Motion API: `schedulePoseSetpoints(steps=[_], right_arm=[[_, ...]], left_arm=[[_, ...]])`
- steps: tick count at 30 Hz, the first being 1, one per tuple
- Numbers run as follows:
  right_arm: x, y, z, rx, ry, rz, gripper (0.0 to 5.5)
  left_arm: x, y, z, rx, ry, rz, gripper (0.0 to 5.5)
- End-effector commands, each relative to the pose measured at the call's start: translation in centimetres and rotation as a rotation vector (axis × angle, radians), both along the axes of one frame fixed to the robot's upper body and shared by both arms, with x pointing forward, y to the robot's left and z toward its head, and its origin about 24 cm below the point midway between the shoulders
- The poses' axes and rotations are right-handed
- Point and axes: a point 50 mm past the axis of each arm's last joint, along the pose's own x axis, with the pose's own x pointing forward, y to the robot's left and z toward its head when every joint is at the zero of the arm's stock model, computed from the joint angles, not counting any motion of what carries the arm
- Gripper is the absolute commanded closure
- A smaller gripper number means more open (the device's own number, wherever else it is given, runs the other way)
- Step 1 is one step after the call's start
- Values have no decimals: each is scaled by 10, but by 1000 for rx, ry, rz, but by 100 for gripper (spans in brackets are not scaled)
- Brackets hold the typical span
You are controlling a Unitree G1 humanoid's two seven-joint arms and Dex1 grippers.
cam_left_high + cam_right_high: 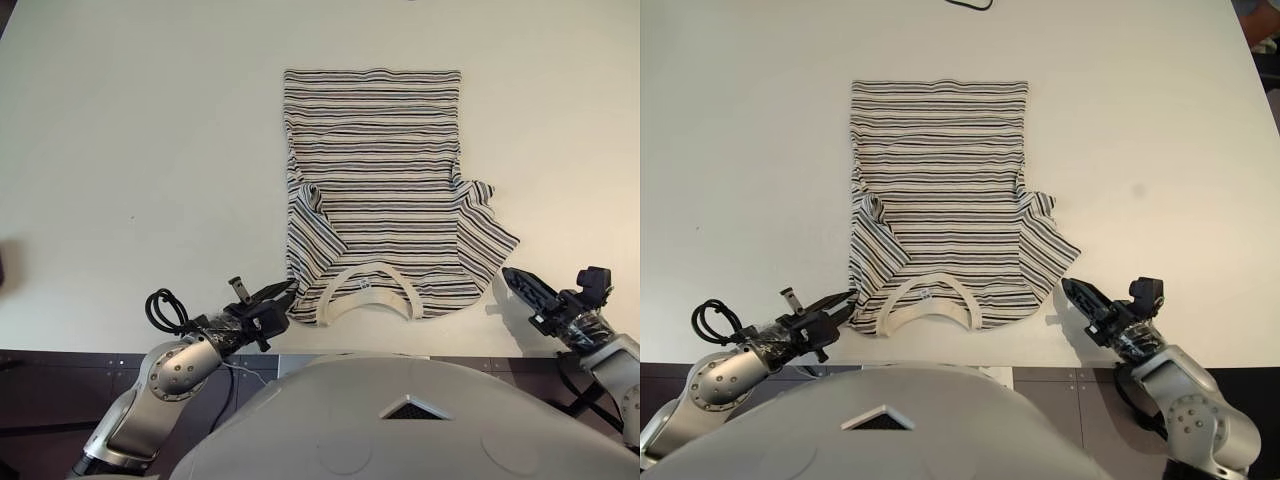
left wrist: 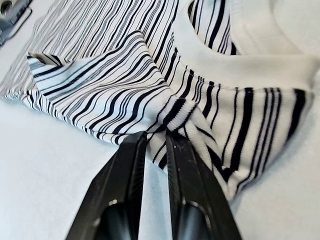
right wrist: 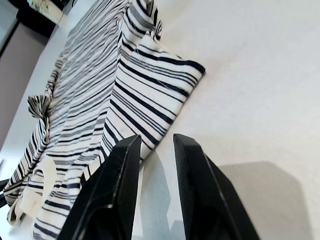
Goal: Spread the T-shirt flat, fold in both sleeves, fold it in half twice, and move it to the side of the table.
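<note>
So we're looking down at the black-and-cream striped knit T-shirt (image 1: 375, 170), which is lying face up in the middle of the plain white table (image 1: 130, 150). Its cream ribbed collar (image 1: 365, 290) is pointing at us and the hem is running straight across the far end. The body's sitting pretty flat. The left sleeve (image 1: 315, 225) is already lying folded in over the chest, a bit crumpled. The right sleeve (image 1: 490, 235) is still sticking out past the side seam, with its top part bunching up.

Our left gripper (image 1: 283, 292) is sitting right at the near left shoulder corner, just beside the collar. From the left wrist view, the black fingers (image 2: 130, 165) are squeezing nearly together, and the striped fabric is puckering into a ridge that's running straight into the tips. So we're calling that clamped on the T-shirt edge.

Our right gripper (image 1: 512, 280) is hovering over bare table just beside the right sleeve's lower corner, not touching the cloth. Its fingers are standing a little apart with nothing between them, and the tabletop is showing through the gap.
</note>
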Motion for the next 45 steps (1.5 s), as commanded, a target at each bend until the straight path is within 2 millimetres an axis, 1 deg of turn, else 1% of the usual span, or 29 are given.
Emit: schedulePoseSetpoints(steps=[1,4,7,8,10,11,14,17,19,23,26,28,31,34,38,45], right_arm=[[13,0,-9,28,60,-88,432],[21,-4,-8,16,56,-124,432],[22,-2,-7,9,53,-117,432],[22,-1,-7,5,52,-115,450],[23,2,-7,1,48,-102,469],[24,3,-6,1,41,-93,489],[26,2,-2,-13,16,-86,533],[31,5,7,-94,-50,-4,537],[35,13,18,-145,-126,81,537],[37,30,34,-157,-246,167,537],[38,47,46,-167,-342,252,537],[37,56,45,-170,-342,298,537],[38,63,38,-202,-324,331,537],[39,74,32,-235,-317,404,537],[34,85,28,-271,-328,491,537],[27,94,20,-289,-306,582,537]], left_arm=[[-28,16,-28,115,220,-25,477],[-27,14,-24,105,209,-33,477],[-24,13,-21,89,191,-27,477],[-22,13,-20,80,184,-23,475],[-19,10,-17,60,163,-15,475],[-17,8,-14,45,150,-8,475],[-7,1,-4,-34,109,32,475],[2,-5,6,-57,57,5,475],[3,-5,7,-55,54,1,475],[5,-5,8,-58,53,4,475],[6,-6,10,-62,51,-1,475],[8,-7,11,-65,49,-8,475],[12,-9,12,-67,44,-25,475],[13,-10,14,-65,42,-43,475],[15,-9,15,-57,43,-66,475],[17,-8,17,-49,43,-87,475]])
